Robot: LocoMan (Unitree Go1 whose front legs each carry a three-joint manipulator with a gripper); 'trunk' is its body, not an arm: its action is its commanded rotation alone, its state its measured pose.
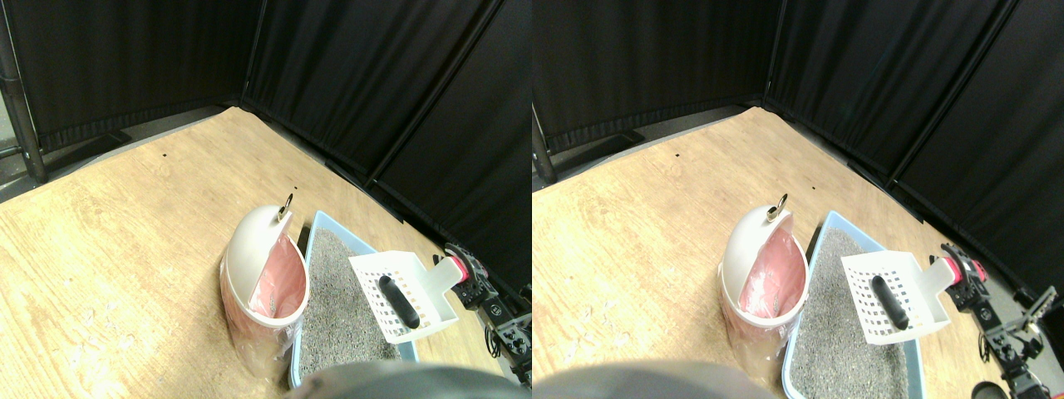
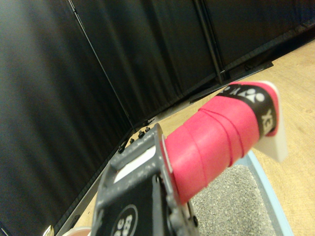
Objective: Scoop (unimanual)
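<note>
A white slotted scoop (image 1: 405, 283) hangs tilted above the grey litter (image 1: 337, 291) in a light blue litter box (image 1: 332, 223). A dark oblong lump (image 1: 399, 301) lies in the scoop's basket. The scoop's red wrapped handle (image 2: 216, 142) runs back into my right gripper (image 1: 470, 278), which is shut on it at the box's right side. In the wrist view the handle juts out past the dark jaw frame, with litter (image 2: 231, 206) beneath it. Left of the box, touching it, stands a white domed bin (image 1: 249, 249) whose pink liner (image 1: 281, 278) shows through its opening toward the scoop.
The wooden floor (image 1: 125, 224) stretches out to the left and behind. Black curtain panels (image 1: 374, 75) close off the back and right. A metal ring (image 1: 285, 205) sits on top of the bin's lid. The manipulator's dark links (image 1: 503, 324) stand at the lower right.
</note>
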